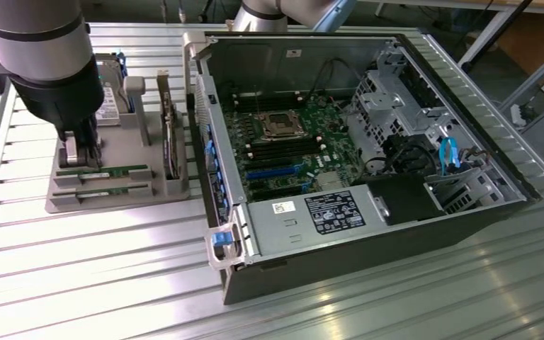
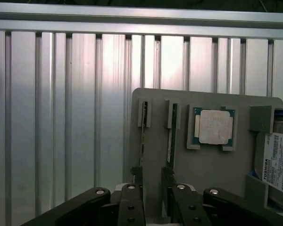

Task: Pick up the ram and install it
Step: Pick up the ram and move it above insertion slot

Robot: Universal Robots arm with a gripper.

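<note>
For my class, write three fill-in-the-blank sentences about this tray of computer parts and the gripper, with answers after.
The gray tray holds ___ ram sticks. The gripper hangs over the tray with its jaws ___. The processor chip lies between the ram sticks and the ___.
Answers: two; open; hard drive.

The tabletop point(image 1: 83, 283) is silvery, striped with long ribs. On the pale grey holder point(image 1: 111, 203) the ram point(image 1: 111, 172) is green; above the holder the pincer point(image 1: 83, 159) is black. Beside the holder, the black case point(image 1: 461, 219) holds a green board point(image 1: 296, 145) (latch point(image 1: 221, 239) blue).
</note>
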